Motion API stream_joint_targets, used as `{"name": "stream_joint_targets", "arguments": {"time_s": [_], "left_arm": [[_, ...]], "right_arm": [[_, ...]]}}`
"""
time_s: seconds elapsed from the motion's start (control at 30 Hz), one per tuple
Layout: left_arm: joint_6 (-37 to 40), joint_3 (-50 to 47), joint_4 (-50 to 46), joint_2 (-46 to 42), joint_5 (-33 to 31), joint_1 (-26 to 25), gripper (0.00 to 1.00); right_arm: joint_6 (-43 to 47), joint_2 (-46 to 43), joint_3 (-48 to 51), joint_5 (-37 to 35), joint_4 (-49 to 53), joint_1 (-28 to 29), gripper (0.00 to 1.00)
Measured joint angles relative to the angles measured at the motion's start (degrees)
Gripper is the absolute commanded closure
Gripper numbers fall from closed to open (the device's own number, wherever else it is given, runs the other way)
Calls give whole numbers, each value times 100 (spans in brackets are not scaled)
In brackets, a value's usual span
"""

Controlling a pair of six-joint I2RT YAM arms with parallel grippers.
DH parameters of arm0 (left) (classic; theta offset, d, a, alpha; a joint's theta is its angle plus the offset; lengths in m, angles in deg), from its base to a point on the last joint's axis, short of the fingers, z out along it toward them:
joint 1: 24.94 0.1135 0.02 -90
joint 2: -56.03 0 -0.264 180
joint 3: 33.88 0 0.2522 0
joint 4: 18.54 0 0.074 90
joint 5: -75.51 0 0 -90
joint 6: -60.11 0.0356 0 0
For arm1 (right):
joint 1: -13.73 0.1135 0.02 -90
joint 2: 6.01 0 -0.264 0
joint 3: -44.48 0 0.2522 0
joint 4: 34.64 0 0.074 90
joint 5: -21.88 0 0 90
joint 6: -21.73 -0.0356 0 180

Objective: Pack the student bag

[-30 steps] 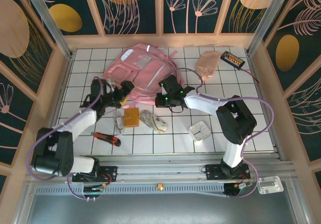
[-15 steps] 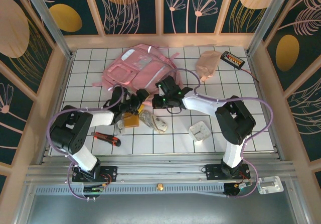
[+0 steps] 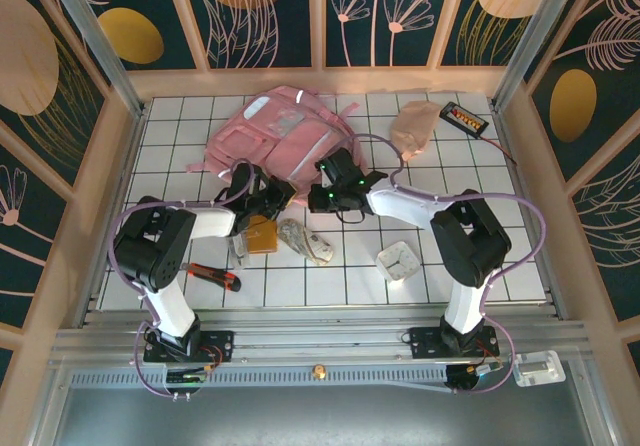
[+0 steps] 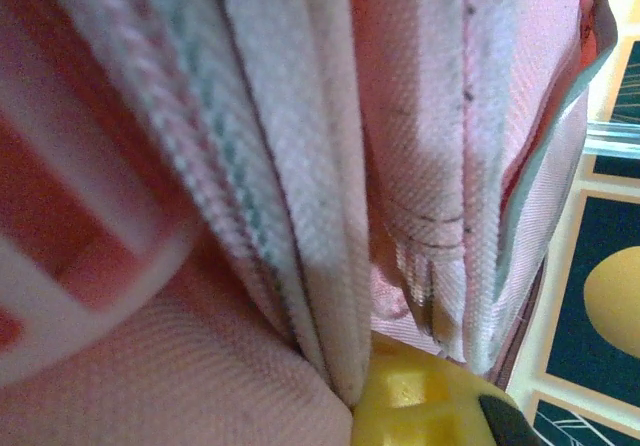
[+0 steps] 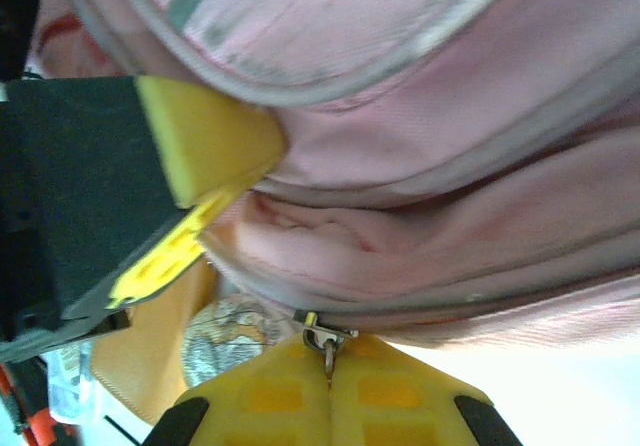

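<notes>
The student bag (image 3: 272,134), large and pink, lies at the back middle of the table. My left gripper (image 3: 274,195) is at its near edge, shut on a fold of the bag's pink fabric (image 4: 330,266); one yellow finger (image 4: 425,401) shows beneath the cloth. In the right wrist view that left gripper (image 5: 215,161) pinches the upper lip of the bag's opening. My right gripper (image 3: 326,174) is beside it at the same edge, its yellow fingers (image 5: 270,396) pressed together on the metal zipper pull (image 5: 322,338) of the student bag (image 5: 420,236).
Just in front of the bag lie an orange box (image 3: 262,233), a patterned pouch (image 3: 306,242) and a small clear item (image 3: 238,247). A red-and-black cutter (image 3: 212,276) sits front left, a white square object (image 3: 398,260) front right. A beige pouch (image 3: 413,126) and a black device (image 3: 464,117) are back right.
My left arm moved a little right and down at the bag's near edge, and its jaws closed on the fabric. The right gripper stayed on the zipper pull.
</notes>
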Motion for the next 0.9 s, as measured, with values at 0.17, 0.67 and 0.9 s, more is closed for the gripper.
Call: {"name": "stream_joint_targets", "arguments": {"time_s": [0.17, 0.67, 0.9], "left_arm": [[544, 2, -708, -514, -39, 111, 100], [2188, 240, -2378, -1458, 118, 680, 100], [2695, 647, -2918, -1178, 315, 970, 99]], "right_arm": [[151, -192, 149, -33, 179, -350, 100], [763, 116, -273, 535, 592, -1473, 100], [909, 186, -260, 734, 452, -1335, 100]]}}
